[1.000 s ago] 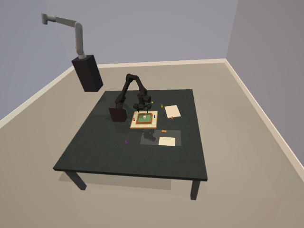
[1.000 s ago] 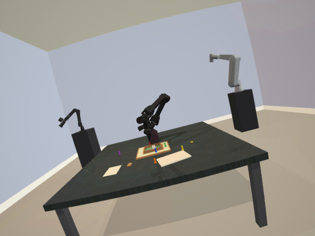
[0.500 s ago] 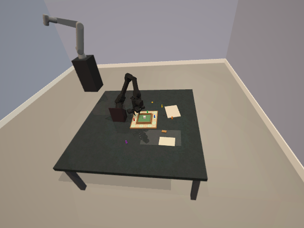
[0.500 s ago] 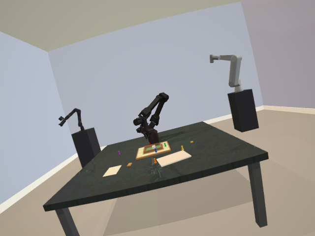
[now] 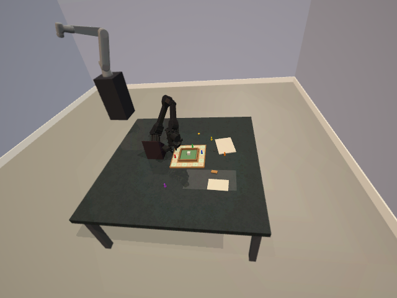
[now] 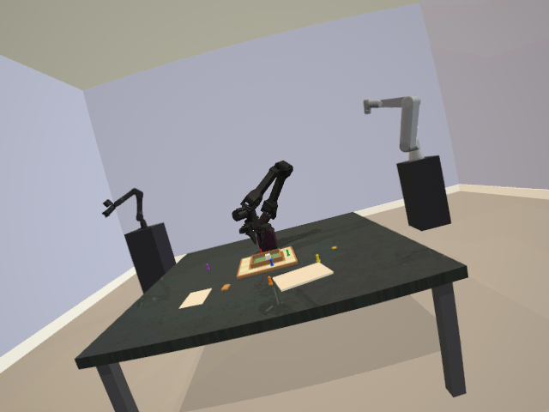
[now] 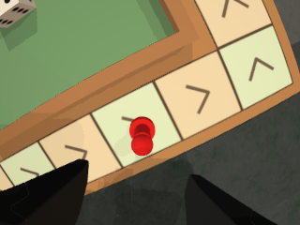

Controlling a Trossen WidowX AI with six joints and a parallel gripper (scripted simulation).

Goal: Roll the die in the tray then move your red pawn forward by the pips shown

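The red pawn (image 5: pixel 174 156) (image 6: pixel 260 251) (image 7: pixel 142 136) stands on a pale green square of the board (image 7: pixel 216 108), two squares before the corner square along the arrows. My gripper (image 5: pixel 173 149) (image 7: pixel 138 178) is partly open and empty, above the board's edge; in the wrist view its fingertips are apart, below and to either side of the pawn. The white die (image 5: pixel 188 153) (image 6: pixel 268 256) (image 7: pixel 16 13) lies in the green-floored tray (image 5: pixel 187 160) (image 7: pixel 94 89). Its top face is cut off by the wrist view's edge, so its full count is not readable.
A blue pawn (image 5: pixel 201 151) (image 6: pixel 271 262) and a green pawn (image 5: pixel 192 146) (image 6: pixel 287 252) stand on the board. Off it are purple (image 5: pixel 164 185), yellow (image 5: pixel 211 138) and orange (image 5: pixel 224 154) pawns, two cream sheets (image 5: pixel 225 146) (image 5: pixel 218 185) and an orange block (image 5: pixel 214 171).
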